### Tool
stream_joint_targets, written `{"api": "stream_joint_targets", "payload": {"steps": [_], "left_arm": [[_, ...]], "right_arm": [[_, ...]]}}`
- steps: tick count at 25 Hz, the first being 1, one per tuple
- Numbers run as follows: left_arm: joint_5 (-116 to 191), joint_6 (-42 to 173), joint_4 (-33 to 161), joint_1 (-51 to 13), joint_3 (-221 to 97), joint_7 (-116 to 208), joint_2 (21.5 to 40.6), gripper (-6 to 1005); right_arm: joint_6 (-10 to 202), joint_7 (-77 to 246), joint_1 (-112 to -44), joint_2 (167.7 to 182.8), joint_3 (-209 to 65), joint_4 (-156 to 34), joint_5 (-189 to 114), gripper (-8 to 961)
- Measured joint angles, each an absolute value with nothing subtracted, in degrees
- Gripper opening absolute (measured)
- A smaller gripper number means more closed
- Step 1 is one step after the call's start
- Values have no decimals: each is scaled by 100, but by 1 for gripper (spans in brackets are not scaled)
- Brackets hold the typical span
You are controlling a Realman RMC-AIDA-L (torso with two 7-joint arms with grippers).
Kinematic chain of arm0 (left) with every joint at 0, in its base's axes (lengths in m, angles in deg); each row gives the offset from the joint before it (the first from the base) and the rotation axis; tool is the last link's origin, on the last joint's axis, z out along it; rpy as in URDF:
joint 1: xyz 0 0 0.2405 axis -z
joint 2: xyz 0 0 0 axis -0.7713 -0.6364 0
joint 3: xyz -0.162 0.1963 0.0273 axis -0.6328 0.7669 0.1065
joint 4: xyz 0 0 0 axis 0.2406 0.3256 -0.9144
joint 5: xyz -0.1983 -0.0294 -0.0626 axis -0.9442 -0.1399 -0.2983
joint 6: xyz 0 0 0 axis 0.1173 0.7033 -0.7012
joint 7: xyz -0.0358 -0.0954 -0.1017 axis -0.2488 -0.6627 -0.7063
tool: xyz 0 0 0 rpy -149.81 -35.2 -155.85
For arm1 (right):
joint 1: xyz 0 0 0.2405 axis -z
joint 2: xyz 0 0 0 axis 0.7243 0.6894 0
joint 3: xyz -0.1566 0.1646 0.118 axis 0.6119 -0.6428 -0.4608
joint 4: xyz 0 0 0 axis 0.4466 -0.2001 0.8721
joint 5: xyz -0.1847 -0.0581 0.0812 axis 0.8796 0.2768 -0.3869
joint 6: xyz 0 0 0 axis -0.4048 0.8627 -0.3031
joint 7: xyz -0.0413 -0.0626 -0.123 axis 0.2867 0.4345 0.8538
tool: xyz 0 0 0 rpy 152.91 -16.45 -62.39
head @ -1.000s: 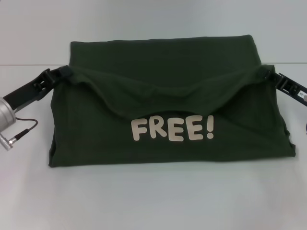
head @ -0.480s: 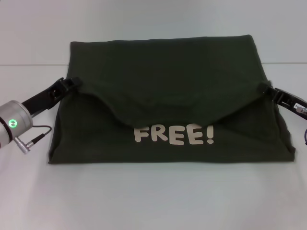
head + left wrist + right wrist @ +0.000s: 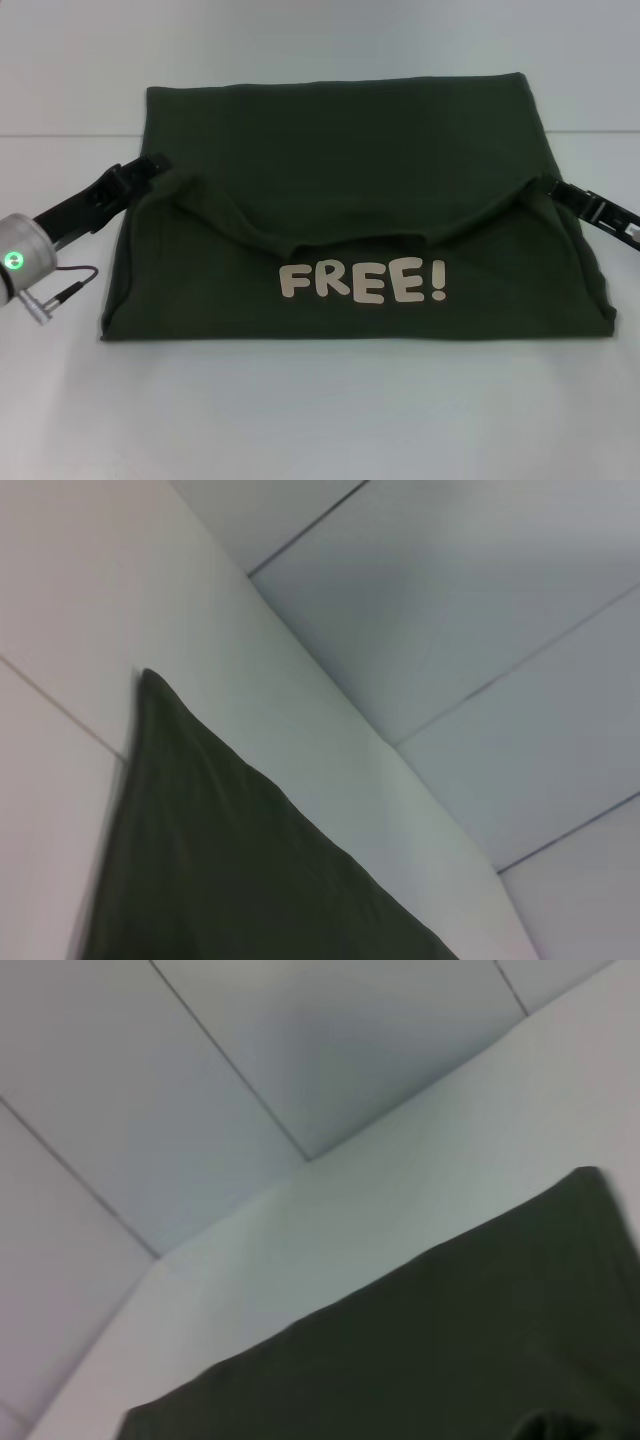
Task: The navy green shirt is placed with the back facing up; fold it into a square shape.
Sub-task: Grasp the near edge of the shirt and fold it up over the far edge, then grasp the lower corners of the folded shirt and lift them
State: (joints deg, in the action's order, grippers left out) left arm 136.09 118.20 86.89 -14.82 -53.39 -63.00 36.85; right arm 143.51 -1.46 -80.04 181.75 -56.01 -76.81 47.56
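The dark olive-green shirt (image 3: 340, 140) lies on the white table, with its far part folded forward as a flap. The flap's edge sags in a curve just above a cream "FREE!" print (image 3: 362, 283). My left gripper (image 3: 155, 165) is at the flap's left corner and my right gripper (image 3: 548, 186) is at its right corner. Each is opening to let go of the fabric low over the shirt. The shirt's cloth also shows in the left wrist view (image 3: 220, 860) and in the right wrist view (image 3: 450, 1340). Only the right wrist view shows a dark fingertip, at its bottom edge.
The white table (image 3: 320, 410) extends in front of the shirt and to both sides. A pale wall rises behind the table's far edge (image 3: 70, 135). My left arm's silver wrist with a green light (image 3: 18, 262) hangs over the table at the left.
Both grippers have come down and forward with the flap. Its edge, raised and bulging a second ago, now lies low just above the print. The left arm has swung lower.
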Motion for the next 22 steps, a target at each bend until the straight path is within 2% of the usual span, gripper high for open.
{"api": "stream_joint_targets", "payload": {"steps": [2,8,11,12,14,22], "left_arm": [[13680,12077,8692,-1564,-5234,-6510,3565,474],[13866,13305,8737,-1984,-3950,-7629,2854,689],[14241,13816,8996,-2084,-3700,-7946,2670,812],[14429,13947,9142,-2111,-3699,-8015,2652,853],[14755,14079,9410,-2136,-3694,-8049,2649,868],[15054,14001,9589,-2079,-3663,-7565,2696,891]], "right_arm": [[14700,-205,-7883,18129,-5560,-7707,4783,500],[16341,273,-7577,17902,-5062,-7726,5308,713],[16943,871,-7505,17881,-4785,-7734,5643,812],[17035,1011,-7493,17895,-4730,-7734,5744,843],[17205,1281,-7471,17936,-4651,-7736,5947,905],[17464,1684,-7458,18054,-4538,-7737,6381,899]]}}
